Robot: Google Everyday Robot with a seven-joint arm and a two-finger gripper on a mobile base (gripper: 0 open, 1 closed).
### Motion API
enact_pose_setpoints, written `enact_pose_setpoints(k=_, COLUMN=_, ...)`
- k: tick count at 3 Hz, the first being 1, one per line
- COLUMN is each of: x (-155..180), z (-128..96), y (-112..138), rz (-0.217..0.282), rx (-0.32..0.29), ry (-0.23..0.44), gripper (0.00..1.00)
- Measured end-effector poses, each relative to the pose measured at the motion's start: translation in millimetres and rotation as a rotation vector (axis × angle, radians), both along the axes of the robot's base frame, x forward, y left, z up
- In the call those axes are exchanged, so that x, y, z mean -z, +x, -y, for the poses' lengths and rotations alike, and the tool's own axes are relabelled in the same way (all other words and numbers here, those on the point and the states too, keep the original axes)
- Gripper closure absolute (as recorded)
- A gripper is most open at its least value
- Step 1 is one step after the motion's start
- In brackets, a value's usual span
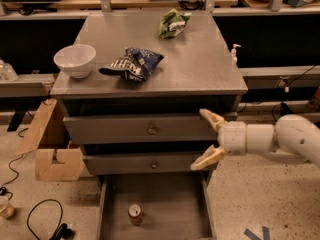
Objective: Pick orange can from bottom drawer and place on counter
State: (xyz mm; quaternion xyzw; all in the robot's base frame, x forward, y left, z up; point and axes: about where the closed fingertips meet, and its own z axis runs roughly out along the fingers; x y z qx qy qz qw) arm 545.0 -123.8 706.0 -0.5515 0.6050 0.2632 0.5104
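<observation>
The orange can (135, 214) stands upright, silver-topped, in the bottom drawer (175, 204). The end effector (200, 140), fingers apart, hangs before the upper drawers (120, 130).

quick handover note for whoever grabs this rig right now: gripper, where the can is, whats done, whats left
Gripper: open, empty, in front of the cabinet's right side, level with the two closed drawer fronts.
Orange can: upright on the floor of the bottom drawer, untouched.
Counter: holds a white bowl, blue bag and green bag.
Done: bottom drawer is open.
Left: reach down, grasp the can, lift it, set it on a bare part of the counter.
</observation>
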Motion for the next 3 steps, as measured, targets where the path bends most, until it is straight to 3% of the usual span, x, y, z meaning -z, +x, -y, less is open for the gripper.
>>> enact_pose_setpoints(k=1, x=56.3, z=-51.4, y=-14.4, rz=0.038, rx=-0.117, ry=0.085, gripper=0.0)
enact_pose_setpoints(k=2, x=126.8, z=-87.8, y=-40.3, rz=0.024, rx=-0.21, ry=0.121, gripper=0.0)
enact_pose_setpoints(k=3, x=168.7, z=-99.7, y=-59.0, rz=-0.025, rx=-0.224, ry=0.093, gripper=0.0)
